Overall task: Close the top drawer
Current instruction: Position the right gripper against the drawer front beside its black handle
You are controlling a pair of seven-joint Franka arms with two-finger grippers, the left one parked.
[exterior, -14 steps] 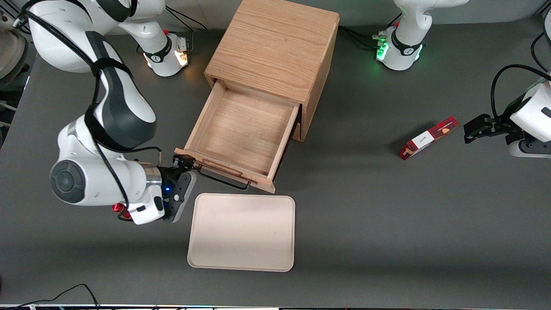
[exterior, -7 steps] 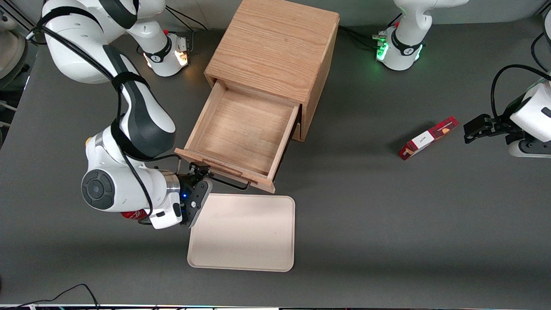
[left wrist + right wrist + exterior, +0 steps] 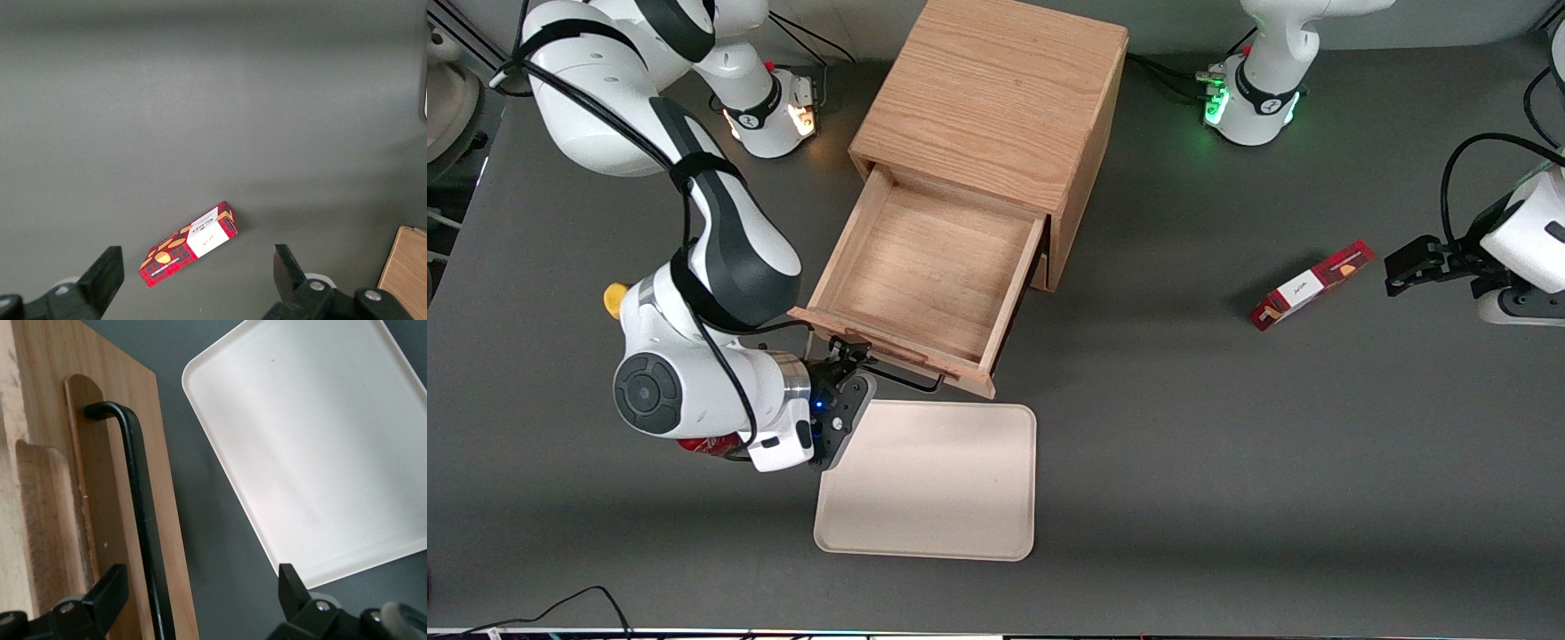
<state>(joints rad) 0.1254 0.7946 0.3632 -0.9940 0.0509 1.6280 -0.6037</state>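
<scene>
The top drawer [image 3: 929,271] of the oak cabinet [image 3: 996,98] is pulled far out, toward the front camera. Its box is shallow and made of light wood, and there is nothing inside it. Its long front board runs slantwise, from about 10 o'clock to 4 o'clock in the front view. The black wire handle [image 3: 894,378] runs along that board the same way. The gripper [image 3: 845,356] is right in front of the drawer's face, at the end of the handle that is toward the working arm's end of the table. In the right wrist view the gripper [image 3: 200,597] has its two fingers spread wide, and it is not holding anything. The black handle [image 3: 143,520] passes between the fingers, close to one finger [image 3: 100,597] that sits over the wood front. I cannot tell if a finger is touching the wood yet. From the gripper, the cabinet lies at about 1 o'clock in the front view, so I think the push has to go that way, straight along the drawer's sides, to slide it in. A crooked push might jam it. A cream tray [image 3: 929,524] lies flat on the grey table [image 3: 1227,462], just nearer the camera than the drawer, and it has nothing on it. A red cookie box [image 3: 1312,284] lies well apart, toward the parked arm's end of the table.
</scene>
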